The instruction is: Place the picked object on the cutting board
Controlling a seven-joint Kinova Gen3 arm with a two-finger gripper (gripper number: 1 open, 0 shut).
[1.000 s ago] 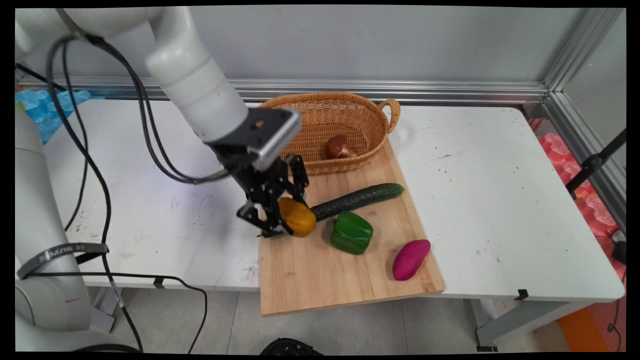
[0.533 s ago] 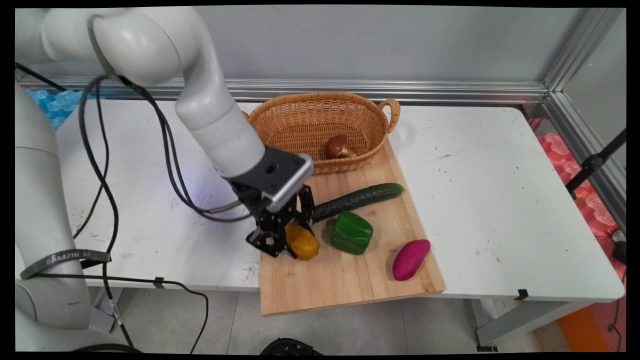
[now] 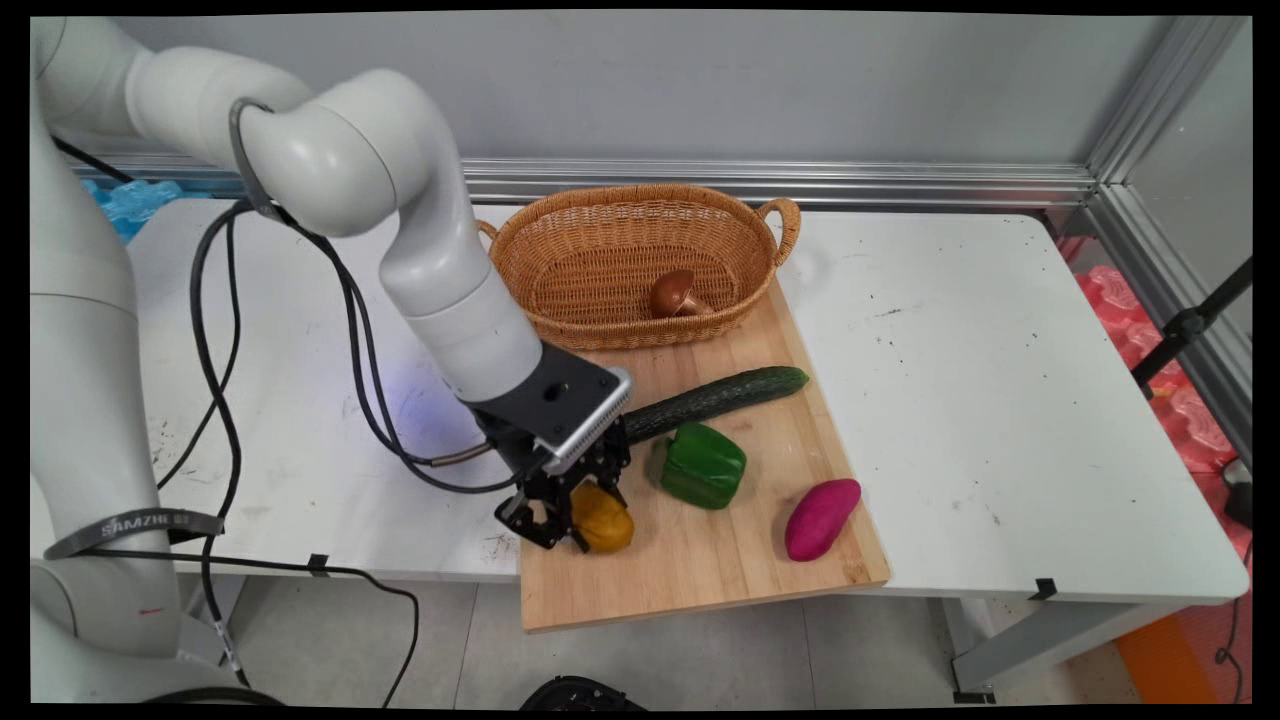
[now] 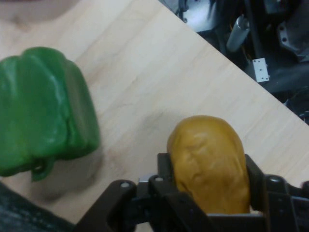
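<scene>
1. Potato (image 3: 606, 520), yellow-brown and lumpy, sits between the two fingers (image 4: 163, 170) of the black gripper (image 3: 582, 522), which is closed onto its sides. The hand view shows one finger pressed against each flank, with the rounded end sticking out past the tips.
2. The potato is at the near left corner of the wooden cutting board (image 3: 690, 575), very low over it. I cannot tell whether its underside is touching the wood.
3. A green bell pepper (image 3: 703, 464) lies just beside the gripper on the board, apart from the potato. A cucumber (image 3: 716, 398) lies slantwise behind the pepper, with one end hidden under the wrist.
4. A purple sweet potato (image 3: 822, 518) rests well apart, near the board's right edge. A wicker basket (image 3: 640, 192) stands at the far end of the board with a brown mushroom (image 3: 675, 293) inside. Everything is on the white table (image 3: 950, 400).
5. The hold looks sound to me, because the fingers grip the thick middle rather than a tapering end.
6. The skin is uneven and the body rounded, so I judge steady, even pressure to be best. Any motion this low should also keep clear of the pepper and the board's edge.
</scene>
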